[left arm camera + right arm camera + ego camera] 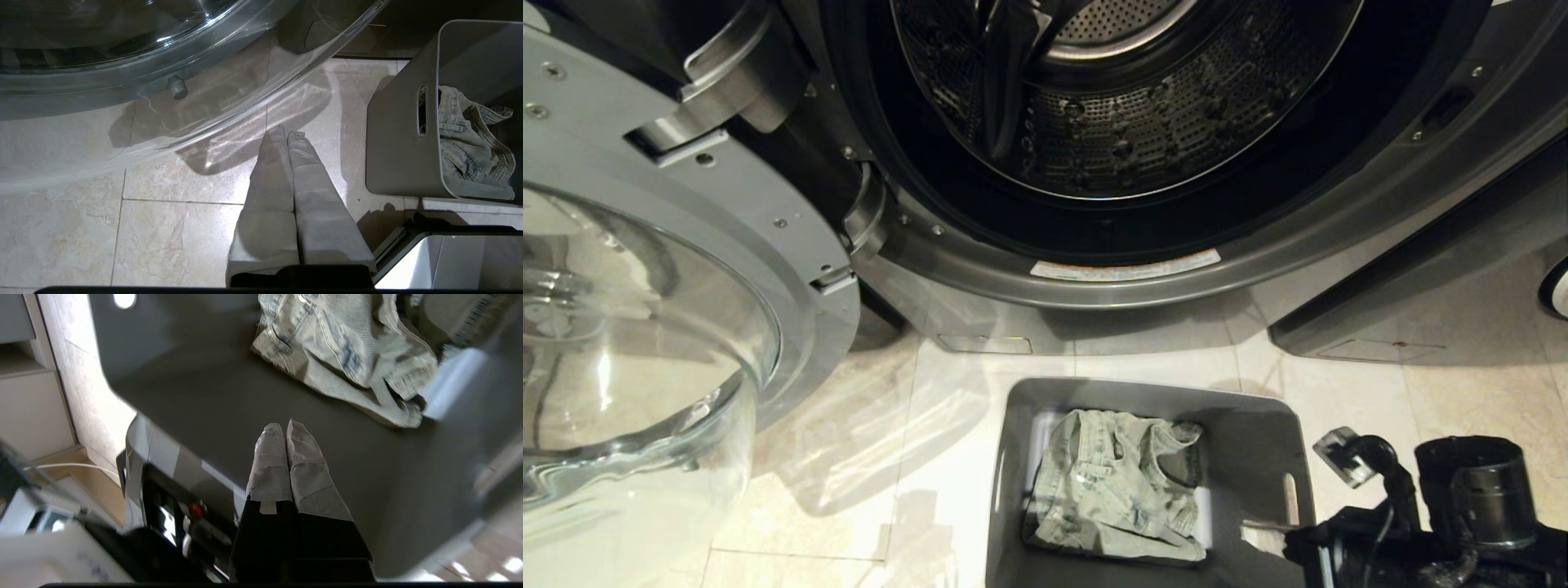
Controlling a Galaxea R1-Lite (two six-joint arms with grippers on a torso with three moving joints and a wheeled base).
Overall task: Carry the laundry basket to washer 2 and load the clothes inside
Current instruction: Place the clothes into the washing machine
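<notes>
- right gripper (286, 430): fingers pressed together, nothing held; tips over the bare inside of the laundry basket (204, 396), apart from the clothes (347, 355); in the head view only the dark right arm (1421, 506) shows, at the near right just beside the basket's right wall
- left gripper (286, 134): fingers shut flat on each other, empty; hangs over the floor tiles (171, 237), left of the basket (400, 155), near the lower edge of the open door's glass (122, 61)
- laundry basket (1258, 441): grey tub on the floor tiles (849, 506), near centre, directly in front of the washer (1094, 286); slot handle visible in each side wall
- clothes (1115, 486): single pale denim garment, crumpled, on the tub bottom, left of centre; right part of the tub bottom bare
- washer door (645, 327): swung open to the left, glass bowl facing the camera, hinge (727, 82) at far left
- drum (1119, 106): far centre, perforated steel, mouth open; no laundry in the part in view
- second dark machine (1421, 310): far right, just beside the washer
</notes>
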